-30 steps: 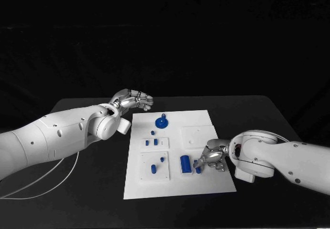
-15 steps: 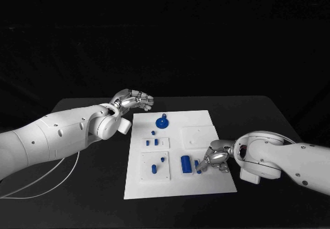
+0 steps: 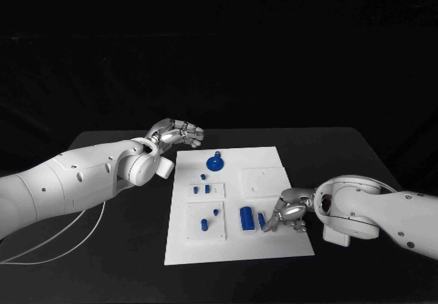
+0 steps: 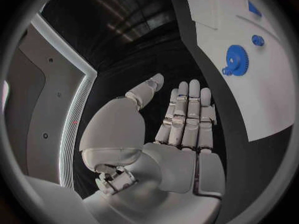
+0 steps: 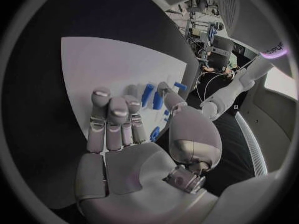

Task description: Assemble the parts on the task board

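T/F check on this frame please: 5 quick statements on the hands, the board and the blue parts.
1. The left hand hangs off the task board, beyond its far left corner. True.
2. The left hand grips the blue gear. False: its fingers lie straight with nothing in them, and the gear rests on the board apart from it.
3. The right hand is at the board's right side, beside the blue block. True.
4. The gear lies at the board's near edge. False: it lies toward the far end.
5. The right hand is raised high over the table's far edge. False: it is low at the board, close to a slim blue part.
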`<act>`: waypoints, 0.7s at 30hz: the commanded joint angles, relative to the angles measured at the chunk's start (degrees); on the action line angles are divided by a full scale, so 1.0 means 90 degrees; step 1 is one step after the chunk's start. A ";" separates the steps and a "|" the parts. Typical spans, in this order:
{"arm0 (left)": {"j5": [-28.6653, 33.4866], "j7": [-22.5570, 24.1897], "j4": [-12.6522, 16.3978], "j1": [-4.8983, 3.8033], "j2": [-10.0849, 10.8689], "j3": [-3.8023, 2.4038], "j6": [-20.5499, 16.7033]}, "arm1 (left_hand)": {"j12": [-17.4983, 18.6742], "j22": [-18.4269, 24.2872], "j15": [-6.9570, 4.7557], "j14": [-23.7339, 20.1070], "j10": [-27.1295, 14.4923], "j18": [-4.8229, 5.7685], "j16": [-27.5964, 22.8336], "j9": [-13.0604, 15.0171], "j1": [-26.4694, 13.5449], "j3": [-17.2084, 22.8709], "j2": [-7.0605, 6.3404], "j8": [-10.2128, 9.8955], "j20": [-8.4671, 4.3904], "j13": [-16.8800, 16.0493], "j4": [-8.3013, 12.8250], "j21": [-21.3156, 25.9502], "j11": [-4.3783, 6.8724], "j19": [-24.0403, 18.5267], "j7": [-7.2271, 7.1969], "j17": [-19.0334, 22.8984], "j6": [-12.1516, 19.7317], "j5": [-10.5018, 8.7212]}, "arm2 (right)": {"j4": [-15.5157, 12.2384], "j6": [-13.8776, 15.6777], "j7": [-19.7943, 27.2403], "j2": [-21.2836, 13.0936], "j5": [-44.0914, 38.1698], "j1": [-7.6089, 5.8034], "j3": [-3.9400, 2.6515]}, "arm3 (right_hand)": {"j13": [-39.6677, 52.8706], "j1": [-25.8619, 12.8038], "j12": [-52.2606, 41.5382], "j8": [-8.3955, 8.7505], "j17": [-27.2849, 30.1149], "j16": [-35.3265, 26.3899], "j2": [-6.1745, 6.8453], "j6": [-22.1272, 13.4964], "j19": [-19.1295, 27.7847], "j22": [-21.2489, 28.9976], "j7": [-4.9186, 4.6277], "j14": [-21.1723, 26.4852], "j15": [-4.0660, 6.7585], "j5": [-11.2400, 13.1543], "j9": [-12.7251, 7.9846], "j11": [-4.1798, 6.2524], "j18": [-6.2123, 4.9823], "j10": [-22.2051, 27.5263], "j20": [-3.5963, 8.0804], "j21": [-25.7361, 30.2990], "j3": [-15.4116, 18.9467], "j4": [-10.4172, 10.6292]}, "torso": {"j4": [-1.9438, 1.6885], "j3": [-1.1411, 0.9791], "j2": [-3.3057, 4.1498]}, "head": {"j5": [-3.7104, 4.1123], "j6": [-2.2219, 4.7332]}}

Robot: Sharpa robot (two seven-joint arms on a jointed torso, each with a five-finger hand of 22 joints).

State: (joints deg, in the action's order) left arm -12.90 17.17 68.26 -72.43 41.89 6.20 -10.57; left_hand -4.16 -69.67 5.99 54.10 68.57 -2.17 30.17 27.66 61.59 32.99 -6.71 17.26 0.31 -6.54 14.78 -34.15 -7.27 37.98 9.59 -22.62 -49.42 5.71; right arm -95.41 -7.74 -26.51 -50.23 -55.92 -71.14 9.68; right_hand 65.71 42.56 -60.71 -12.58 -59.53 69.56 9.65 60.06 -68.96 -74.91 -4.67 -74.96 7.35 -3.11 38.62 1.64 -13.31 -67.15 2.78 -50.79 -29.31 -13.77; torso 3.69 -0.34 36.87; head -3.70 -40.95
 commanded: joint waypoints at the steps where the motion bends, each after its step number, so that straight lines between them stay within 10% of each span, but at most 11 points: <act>1: 0.0010 0.0038 0.0013 -0.0003 -0.0007 -0.0003 0.0087 | -0.0002 -0.0007 0.0026 0.0010 -0.0038 -0.0065 -0.0039 -0.0006 -0.0064 -0.0006 -0.0009 0.0018 0.0020 0.0007 -0.0041 0.0027 -0.0009 -0.0017 -0.0004 -0.0009 0.0040 -0.0033 | -0.0007 -0.0151 0.0058 0.0008 -0.0060 0.0012 0.0001 | 0.0004 0.0076 0.0038 0.0012 0.0009 -0.0025 -0.0082 -0.0004 0.0002 -0.0025 -0.0008 -0.0007 0.0039 0.0032 -0.0004 0.0002 -0.0188 0.0032 0.0020 0.0040 0.0022 -0.0025 | -0.0006 0.0002 0.0002 | 0.0005 -0.0009; 21: 0.0009 0.0020 0.0013 -0.0003 -0.0003 -0.0003 0.0107 | -0.0001 -0.0012 0.0027 0.0011 -0.0039 -0.0064 -0.0047 -0.0006 -0.0070 -0.0005 -0.0007 0.0019 0.0020 0.0009 -0.0049 0.0031 -0.0009 -0.0017 -0.0003 -0.0020 0.0041 -0.0034 | 0.0134 0.0267 -0.0086 0.0227 -0.0349 0.0080 0.0001 | 0.0000 0.0275 0.0041 0.0004 0.0000 -0.0013 -0.0667 0.0052 -0.0036 -0.0017 -0.0002 -0.0026 0.0038 0.0033 -0.0014 0.0006 -0.0188 -0.0017 0.0004 0.0045 -0.0256 0.0068 | -0.0010 0.0008 0.0002 | 0.0011 -0.0037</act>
State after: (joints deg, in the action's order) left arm -12.90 17.08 68.24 -72.43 41.91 6.20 -10.46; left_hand -4.16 -69.72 5.99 54.10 68.57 -2.17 29.94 27.66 61.59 32.98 -6.71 17.26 0.31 -6.55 14.77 -34.15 -7.27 37.98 9.61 -22.74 -49.44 5.71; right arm -94.54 -6.47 -26.60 -48.30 -57.76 -70.69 9.56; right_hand 65.70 45.10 -60.72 -12.91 -59.53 69.56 3.92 60.15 -68.96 -74.91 -4.57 -75.16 7.47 -3.11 38.72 1.64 -13.30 -67.16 2.76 -50.57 -31.58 -13.43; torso 3.60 -0.25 36.88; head -3.59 -41.27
